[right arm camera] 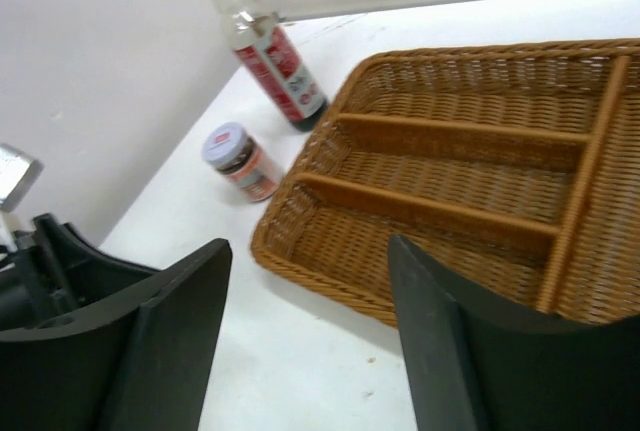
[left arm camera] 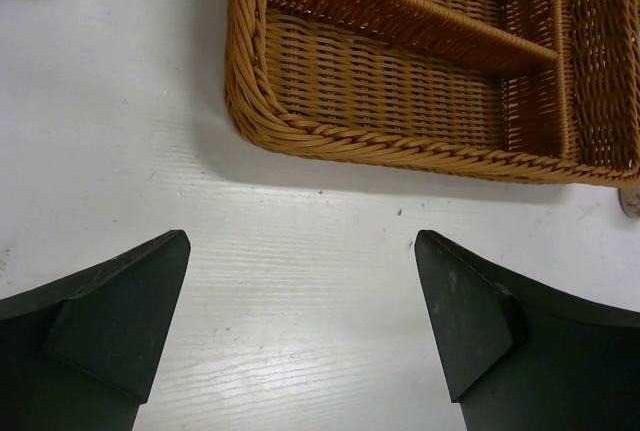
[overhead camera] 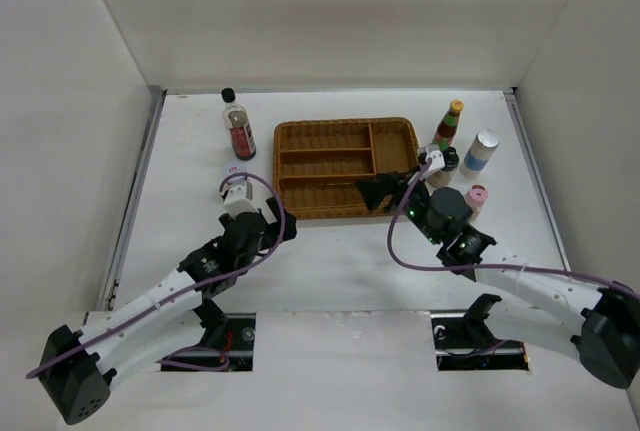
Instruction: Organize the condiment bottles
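Left fingers (left arm camera: 445, 281): spread wide, empty, over tabletop (left arm camera: 300, 331) just short of wicker tray (left arm camera: 300, 131). Right fingers (right arm camera: 420, 291): parted, gripping nothing, at tray's near right corner. Left of tray: tall clear bottle (overhead camera: 238, 127), short jar (overhead camera: 233, 183). Right of tray: yellow-capped sauce (overhead camera: 449, 123), silver-capped bottle (overhead camera: 481, 153), black-capped bottle (overhead camera: 445, 163), pink-capped shaker (overhead camera: 476, 197).

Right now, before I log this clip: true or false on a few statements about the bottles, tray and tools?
1. No bottle stands in the wicker tray. True.
2. The tall clear bottle lies on its side. False: it stands upright, left of the tray.
3. The left tool is open and empty. True.
4. The pink-capped shaker stands left of the tray. False: it is right of it.
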{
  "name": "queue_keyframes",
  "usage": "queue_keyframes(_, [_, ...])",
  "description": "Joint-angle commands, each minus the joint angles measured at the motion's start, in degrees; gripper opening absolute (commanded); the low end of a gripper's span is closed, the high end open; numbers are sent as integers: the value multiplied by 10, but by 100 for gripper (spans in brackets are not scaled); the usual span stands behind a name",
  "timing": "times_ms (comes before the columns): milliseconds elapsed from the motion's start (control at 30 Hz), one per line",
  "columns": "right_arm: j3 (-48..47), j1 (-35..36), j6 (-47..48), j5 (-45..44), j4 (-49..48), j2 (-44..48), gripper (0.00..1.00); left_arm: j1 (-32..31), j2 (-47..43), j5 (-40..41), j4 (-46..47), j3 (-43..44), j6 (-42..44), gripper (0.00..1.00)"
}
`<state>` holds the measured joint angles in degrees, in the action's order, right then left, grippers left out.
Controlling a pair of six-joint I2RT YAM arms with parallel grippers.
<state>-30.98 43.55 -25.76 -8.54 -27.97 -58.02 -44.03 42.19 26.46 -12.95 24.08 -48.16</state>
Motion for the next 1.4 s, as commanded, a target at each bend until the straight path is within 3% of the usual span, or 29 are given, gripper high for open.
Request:
queue_keyframes(0, [13, -21, -15, 4, -47, 9, 73, 0, 4, 1, 28, 20, 7, 100])
queue_keyframes(100, [12, -29, -20, 9, -46, 3, 70, 12, 10, 19, 35, 48, 35, 100])
queue_keyframes(333, [0, -35, -22, -5, -18, -10, 22, 31, 97, 62, 134, 171, 184, 100])
queue_keyframes(467, [-7, -39, -26, -32, -2, -30, 14, 84, 164, 77, 180, 257, 232, 100])
queue_keyframes(500, [-11, -39, -26, -37, 4, -36, 14, 97, 176, 67, 186, 271, 234, 97])
queue_keyframes(567, [-19, -39, -26, -39, 14, -48, 19, 134, 211, 52, 200, 316, 231, 53])
queue_keyframes(633, [-22, -37, -26, -40, 11, -65, 34, 159, 252, 50, 191, 365, 231, 35])
queue_keyframes(700, [-27, -35, -25, -39, 5, -85, 51, 185, 299, 47, 163, 422, 231, 36])
queue_keyframes(800, [-37, -35, -22, -38, 12, -104, 66, 222, 354, 44, 123, 483, 232, 57])
queue_keyframes(867, [-39, -33, -20, -37, 10, -105, 72, 251, 388, 35, 99, 521, 235, 66])
queue_keyframes(1133, [-40, -25, -16, -37, 6, -109, 76, 328, 467, 14, 28, 596, 241, 65])
queue_keyframes(1367, [-42, -25, -15, -36, 6, -119, 77, 332, 511, 15, 21, 600, 243, 60])
